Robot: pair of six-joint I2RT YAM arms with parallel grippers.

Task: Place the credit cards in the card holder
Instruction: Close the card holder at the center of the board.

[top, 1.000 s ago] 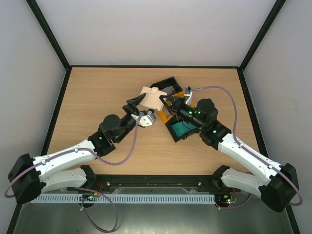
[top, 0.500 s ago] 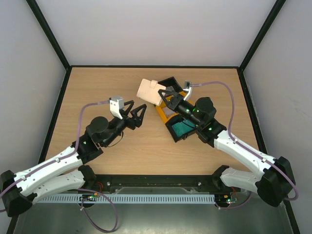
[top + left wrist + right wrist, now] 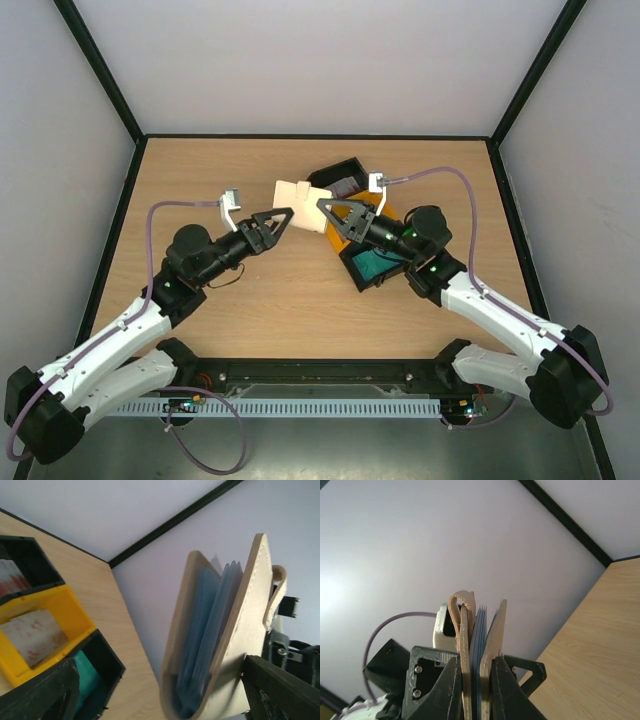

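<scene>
Over the table [image 3: 200, 180], your right gripper [image 3: 326, 215] clamps the card holder [image 3: 298, 193] beside the tray [image 3: 340, 165]; your empty, wide-open left gripper [image 3: 278, 222] likely next takes hold of the card holder.

My right gripper [image 3: 476, 680] pinches the card holder [image 3: 494, 630] from both sides, and it stands up straight. It is tan outside, with blue sheets packed in the middle. Left of the card holder are a small white block [image 3: 441, 629] and a purple cable [image 3: 382, 630]. Right of it is the wooden table [image 3: 600, 625].
</scene>
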